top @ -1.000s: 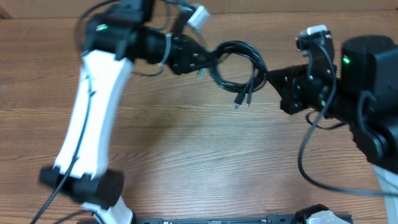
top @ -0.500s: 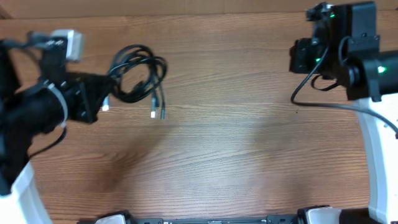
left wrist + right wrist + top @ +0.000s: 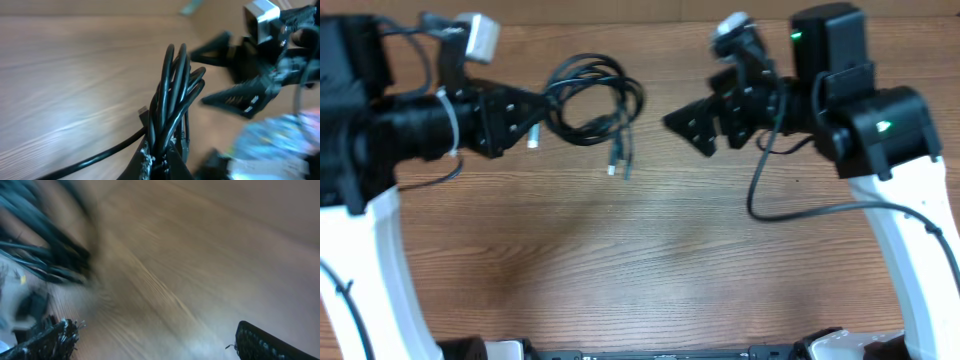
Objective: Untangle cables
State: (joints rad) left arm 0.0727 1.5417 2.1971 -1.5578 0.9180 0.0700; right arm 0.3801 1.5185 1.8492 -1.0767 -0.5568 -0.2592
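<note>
Clamping the cables [image 3: 592,100] in my left gripper [image 3: 538,112]. Overhead shows the plugs [image 3: 618,165] dangling, my right gripper [image 3: 685,133] spread wide, and lots of table [image 3: 650,260] near me.

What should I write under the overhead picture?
Left fingers pinch the coiled cables; open right fingers point toward them.
</note>
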